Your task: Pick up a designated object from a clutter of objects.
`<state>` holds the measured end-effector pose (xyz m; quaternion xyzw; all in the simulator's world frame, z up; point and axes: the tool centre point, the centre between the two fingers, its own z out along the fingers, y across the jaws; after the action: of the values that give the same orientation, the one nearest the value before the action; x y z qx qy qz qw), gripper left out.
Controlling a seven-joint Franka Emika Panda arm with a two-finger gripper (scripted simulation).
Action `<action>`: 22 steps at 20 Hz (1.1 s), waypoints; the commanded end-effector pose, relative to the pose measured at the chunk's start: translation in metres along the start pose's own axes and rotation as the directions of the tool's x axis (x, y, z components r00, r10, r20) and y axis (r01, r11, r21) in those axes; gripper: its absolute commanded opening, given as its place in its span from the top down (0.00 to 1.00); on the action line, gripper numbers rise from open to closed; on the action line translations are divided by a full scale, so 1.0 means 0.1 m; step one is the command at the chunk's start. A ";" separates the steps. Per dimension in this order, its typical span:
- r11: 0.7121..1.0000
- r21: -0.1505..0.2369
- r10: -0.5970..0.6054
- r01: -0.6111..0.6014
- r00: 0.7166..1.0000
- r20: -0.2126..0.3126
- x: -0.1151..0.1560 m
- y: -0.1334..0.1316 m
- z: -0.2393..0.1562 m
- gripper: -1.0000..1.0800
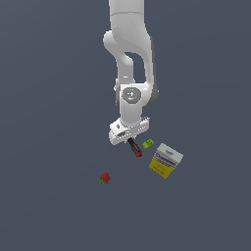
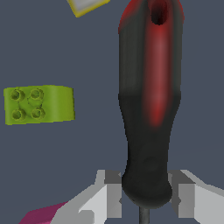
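The designated object, a black tool with a rounded red end [image 1: 134, 147], sticks out below my gripper [image 1: 129, 140] in the exterior view. In the wrist view the tool [image 2: 148, 100] fills the middle of the picture, and its narrow black end sits between my gripper's [image 2: 146, 197] two grey fingers [image 2: 108, 192]. The jaws are closed against it on both sides. I cannot tell whether the tool is off the floor. The clutter lies around it.
A lime-green studded block [image 1: 148, 143] [image 2: 38, 104] lies close beside the tool. A yellow-and-white box [image 1: 165, 160] [image 2: 87, 5] sits on the exterior view's right. A red strawberry-like lump [image 1: 104, 178] lies apart on the exterior view's left. A pink block's corner [image 2: 39, 214] shows by the fingers.
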<state>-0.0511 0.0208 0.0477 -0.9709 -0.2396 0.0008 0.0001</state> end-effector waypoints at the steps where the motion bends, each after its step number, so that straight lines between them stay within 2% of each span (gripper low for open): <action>1: 1.000 -0.001 0.000 0.000 1.000 -0.001 0.00 0.10 -0.16 1.00; 22: 1.000 0.002 -0.001 0.001 1.000 -0.003 -0.07 1.33 -2.02 1.00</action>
<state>0.0014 -0.0915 0.2354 -0.9708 -0.2397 -0.0004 0.0014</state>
